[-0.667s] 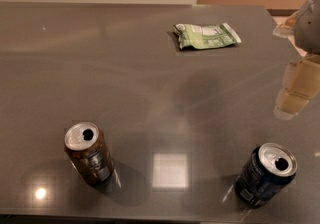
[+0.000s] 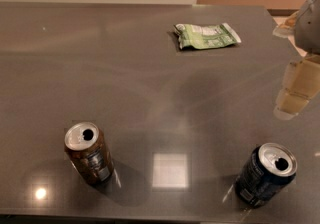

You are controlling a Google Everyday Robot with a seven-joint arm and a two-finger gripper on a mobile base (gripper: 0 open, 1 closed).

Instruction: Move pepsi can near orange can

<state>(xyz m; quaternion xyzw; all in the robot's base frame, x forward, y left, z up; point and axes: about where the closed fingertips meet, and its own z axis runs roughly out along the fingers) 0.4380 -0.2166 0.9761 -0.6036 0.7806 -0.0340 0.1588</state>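
Observation:
The pepsi can (image 2: 265, 174), dark navy with a silver top, stands upright at the table's front right. The orange can (image 2: 88, 153), brownish-orange with a silver top, stands upright at the front left, far from the blue can. My gripper (image 2: 282, 70) hangs above the table's right edge, behind and above the pepsi can and well clear of it. Its pale fingers (image 2: 295, 88) are apart and hold nothing.
A green snack bag (image 2: 206, 35) lies flat at the back middle-right of the grey table (image 2: 150, 83). The table's right edge runs close under the gripper. A bright light reflection sits between the two cans.

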